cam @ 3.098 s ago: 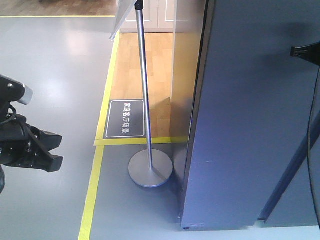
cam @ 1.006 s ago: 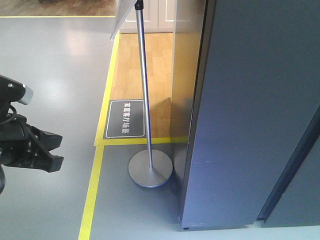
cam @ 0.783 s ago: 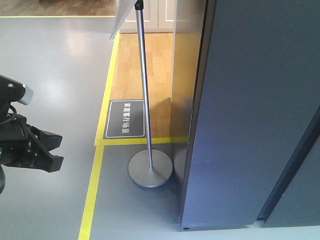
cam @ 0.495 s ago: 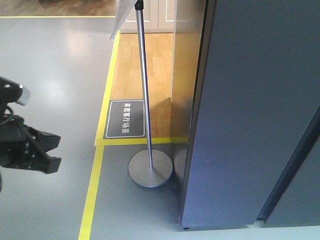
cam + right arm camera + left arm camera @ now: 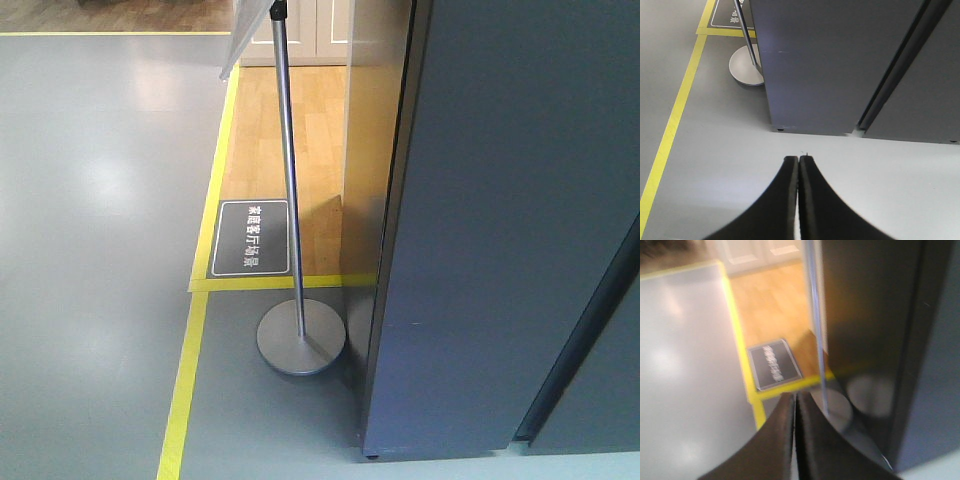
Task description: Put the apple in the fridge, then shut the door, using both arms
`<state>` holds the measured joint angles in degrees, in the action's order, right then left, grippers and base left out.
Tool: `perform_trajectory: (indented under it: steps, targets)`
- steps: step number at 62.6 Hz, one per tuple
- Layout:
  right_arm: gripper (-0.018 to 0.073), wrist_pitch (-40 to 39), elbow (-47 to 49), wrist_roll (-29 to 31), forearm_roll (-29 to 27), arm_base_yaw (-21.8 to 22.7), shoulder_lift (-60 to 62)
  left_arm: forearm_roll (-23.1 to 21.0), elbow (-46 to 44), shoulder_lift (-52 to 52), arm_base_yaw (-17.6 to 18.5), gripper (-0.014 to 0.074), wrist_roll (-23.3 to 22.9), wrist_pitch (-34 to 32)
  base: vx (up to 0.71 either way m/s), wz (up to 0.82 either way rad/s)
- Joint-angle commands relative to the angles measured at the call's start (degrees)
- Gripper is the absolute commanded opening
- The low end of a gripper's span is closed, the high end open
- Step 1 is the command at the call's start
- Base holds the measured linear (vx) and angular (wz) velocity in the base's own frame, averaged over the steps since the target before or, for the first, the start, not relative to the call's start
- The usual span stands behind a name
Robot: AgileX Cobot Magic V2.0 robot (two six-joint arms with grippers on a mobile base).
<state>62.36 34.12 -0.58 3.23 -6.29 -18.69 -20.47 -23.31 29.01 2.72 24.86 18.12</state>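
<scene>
The fridge fills the right of the front view as a tall dark grey block. The door is flat and plain grey, with a dark seam along its right side; no white interior shows. The apple is out of view. My left gripper is shut with nothing between its fingers, hanging over the floor left of the fridge; that view is blurred. Over pale floor in front of the fridge's base, my right gripper is also shut and empty. Neither arm shows in the front view.
A metal sign stand, with a round base and a thin pole, stands just left of the fridge. Yellow floor tape borders a wooden floor patch with a dark floor plaque.
The left arm, seen at the left edge of the front view until half a second ago, has left that view. The right gripper tip at the right edge three seconds ago is gone too.
</scene>
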Motion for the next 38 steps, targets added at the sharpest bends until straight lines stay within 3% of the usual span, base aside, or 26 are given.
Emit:
perform_trajectory:
  steps: [1,18,28,33,38]
  targets:
    - [-0.0004,-3.24,1.32,0.58,0.38,-0.03,-0.62,-0.62,4.33,-7.56,-2.35,-0.0006,-0.31,-8.32,0.00,0.00]
    - [-0.0004,-2.85,1.32,0.58,0.38,-0.03,-0.62,-0.68,17.79,-22.30,-3.43,-0.0006,-0.90,-16.34,0.00,0.00]
    - [-0.0004,-2.85,1.32,0.58,0.38,-0.03,-0.62,-0.09,24.62,-27.67,-3.43,-0.0006,-7.24,-21.06,0.00,0.00]
    - [-0.0004,-2.85,1.32,0.58,0.38,-0.03,-0.62,3.54,26.54,-31.00,-3.43,-0.0006,-11.50,-21.13,0.00,0.00]
    - [-0.0004,-2.73,1.32,0.58,0.09,-0.03,-0.62,11.10,26.39,-30.44,-3.43,-0.0006,-16.33,-20.90,0.00,0.00]
